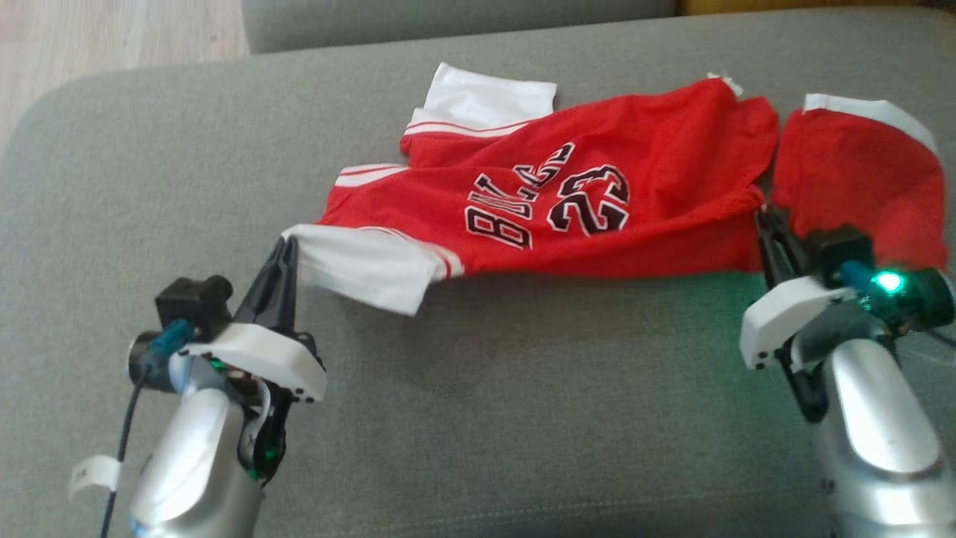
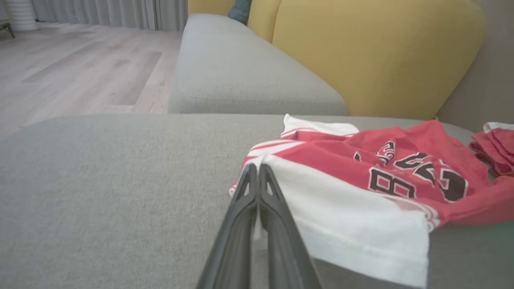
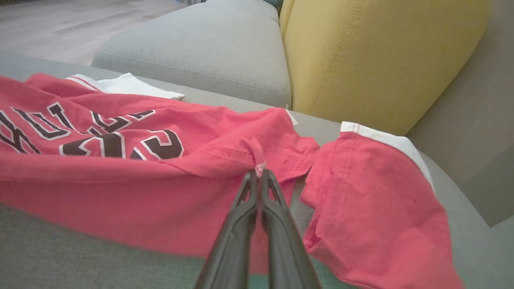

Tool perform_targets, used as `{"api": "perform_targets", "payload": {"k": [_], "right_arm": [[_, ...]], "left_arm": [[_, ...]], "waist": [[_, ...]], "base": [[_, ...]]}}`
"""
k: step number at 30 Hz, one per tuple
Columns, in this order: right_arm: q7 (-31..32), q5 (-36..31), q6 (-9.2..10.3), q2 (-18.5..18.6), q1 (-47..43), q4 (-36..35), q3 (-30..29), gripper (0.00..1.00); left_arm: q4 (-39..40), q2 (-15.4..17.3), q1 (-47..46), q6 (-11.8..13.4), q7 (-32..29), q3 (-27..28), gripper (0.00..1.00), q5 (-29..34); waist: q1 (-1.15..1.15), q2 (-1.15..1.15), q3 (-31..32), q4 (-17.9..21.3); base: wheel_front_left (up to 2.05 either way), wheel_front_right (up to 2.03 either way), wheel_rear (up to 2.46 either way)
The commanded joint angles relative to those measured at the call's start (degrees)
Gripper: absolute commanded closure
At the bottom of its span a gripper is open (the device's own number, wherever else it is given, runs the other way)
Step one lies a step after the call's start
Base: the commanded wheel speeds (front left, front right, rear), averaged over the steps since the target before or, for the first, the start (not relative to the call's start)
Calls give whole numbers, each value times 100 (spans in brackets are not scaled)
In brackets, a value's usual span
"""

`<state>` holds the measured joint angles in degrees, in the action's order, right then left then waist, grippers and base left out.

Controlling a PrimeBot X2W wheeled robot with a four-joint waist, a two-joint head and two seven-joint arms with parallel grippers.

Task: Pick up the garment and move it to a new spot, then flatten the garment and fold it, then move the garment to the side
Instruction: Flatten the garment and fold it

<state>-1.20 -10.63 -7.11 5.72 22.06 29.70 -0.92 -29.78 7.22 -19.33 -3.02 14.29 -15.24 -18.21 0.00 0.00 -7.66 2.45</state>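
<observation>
**One red jersey, pinched at two points on the grey seat**

One garment [image 1: 597,179] [image 2: 381,172] [image 3: 120,176] lies across the far half of a single grey seat cushion [image 1: 478,418] [image 2: 100,192] [image 3: 48,249], stretched sideways from left of the middle towards the right edge. It is thin, soft knit, bright red and creased, with black letters and the number 23 outlined in white. White panels with narrow red stripes finish its left end. Beyond its right end lies a separate folded red garment with one white band.

There are two hands, each with two long dark tapering fingers and a white plastic shell on a silver forearm.

- The left hand [image 1: 287,243] [image 2: 258,166] has its fingers pressed together on the corner of the nearest white panel. That corner is raised slightly off the cushion, with shadow beneath.
- The right hand [image 1: 760,213] [image 3: 259,172] has its fingers pressed together on a small gather of red hem, at the jersey's right end.

The seat cushion is coarse woven fabric with rounded corners, and its near half is bare. Beyond its far edge stand one more grey cushion [image 2: 241,68] [image 3: 200,48] and one smooth yellow cushion [image 2: 373,52] [image 3: 381,56] with a stitched seam. The pale wooden plank floor [image 2: 80,68] lies past the far left corner.
</observation>
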Motion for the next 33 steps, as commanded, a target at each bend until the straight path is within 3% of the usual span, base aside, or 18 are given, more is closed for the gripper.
{"api": "perform_targets", "payload": {"k": [1, 6, 10, 16, 22, 28, 33], "right_arm": [[189, 377, -37, 146, 241, -295, 246, 100], [1084, 1922, -37, 628, 430, -834, 891, 100], [1837, 3441, -37, 825, 700, -1521, 1094, 100], [2546, 4840, -37, 717, 1233, -2136, 980, 100], [2828, 5556, -37, 157, 1596, -2355, 501, 100], [3349, 6128, -37, -216, 1354, -2471, 35, 100], [3728, 5965, -37, -273, 1210, -2574, -149, 100]], "left_arm": [[267, 179, -201, 29, 71, 291, 100, 81], [636, 207, -373, -40, 71, 431, 100, -14], [1121, 139, -743, -122, -45, 685, 100, -444], [2203, 105, -1601, -6, -587, 1168, 100, -1111], [3082, 123, -2334, 275, -1140, 1434, 100, -1461], [3415, 166, -2301, 462, -1587, 1453, 100, -1582], [3389, 268, -2100, 539, -1898, 1445, 100, -1636]], "waist": [[0, 0, 108, 47], [0, 0, 331, 67], [0, 0, 564, 53], [0, 0, 914, -34], [0, 0, 1155, -179], [0, 0, 1247, -270], [0, 0, 1158, -330]], "base": [[0, 0, 0], [0, 0, 0], [0, 0, 0], [0, 0, 0], [0, 0, 0], [0, 0, 0], [0, 0, 0]]}}
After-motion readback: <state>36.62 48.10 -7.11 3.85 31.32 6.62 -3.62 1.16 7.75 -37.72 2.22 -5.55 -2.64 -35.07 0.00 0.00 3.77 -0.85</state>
